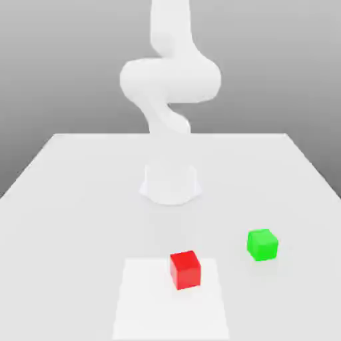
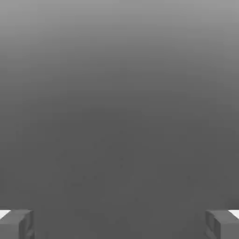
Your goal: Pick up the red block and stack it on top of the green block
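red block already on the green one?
No. The red block sits on the table, apart from the green block, which stands to the exterior view's right.

Gripper (image 2: pixel 119 224) jaws spread wide, nothing between the fingertips (image 2: pixel 18 223). Red block (image 1: pixel 185 269) and green block (image 1: pixel 262 244) sit apart on the table (image 1: pixel 66 200), open room around each.
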You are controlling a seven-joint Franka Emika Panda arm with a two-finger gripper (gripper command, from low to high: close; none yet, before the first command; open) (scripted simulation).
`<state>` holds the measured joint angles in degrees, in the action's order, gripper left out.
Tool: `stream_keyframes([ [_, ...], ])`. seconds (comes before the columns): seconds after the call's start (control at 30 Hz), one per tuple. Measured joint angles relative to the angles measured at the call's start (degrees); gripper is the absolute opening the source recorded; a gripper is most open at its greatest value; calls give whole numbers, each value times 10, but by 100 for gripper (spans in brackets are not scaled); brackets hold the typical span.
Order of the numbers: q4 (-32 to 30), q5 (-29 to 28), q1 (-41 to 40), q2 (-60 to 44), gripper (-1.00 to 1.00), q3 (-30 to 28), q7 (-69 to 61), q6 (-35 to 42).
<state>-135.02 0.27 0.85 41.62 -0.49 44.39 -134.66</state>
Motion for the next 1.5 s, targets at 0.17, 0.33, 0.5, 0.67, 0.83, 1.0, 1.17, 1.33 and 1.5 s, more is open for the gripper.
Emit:
stream_keyframes([
  [0.17,-74,6,19,-102,0,-9,-34,-68],
  [0.33,-147,10,35,-203,0,-13,-66,-135],
  [0.5,-225,8,48,-315,0,-12,-96,-208],
  [0.67,-271,-2,52,-429,0,-9,-110,-291],
  [0.83,-259,6,47,-532,-100,-1,-117,-379],
  [1.0,-259,4,47,-532,-100,-1,-115,-378],
  [1.17,-265,-1,47,-488,-100,-3,-112,-341],
  [1.33,-280,1,57,-396,-100,5,-130,-263],
  [1.5,-295,26,137,-349,-100,42,-248,-231],
])
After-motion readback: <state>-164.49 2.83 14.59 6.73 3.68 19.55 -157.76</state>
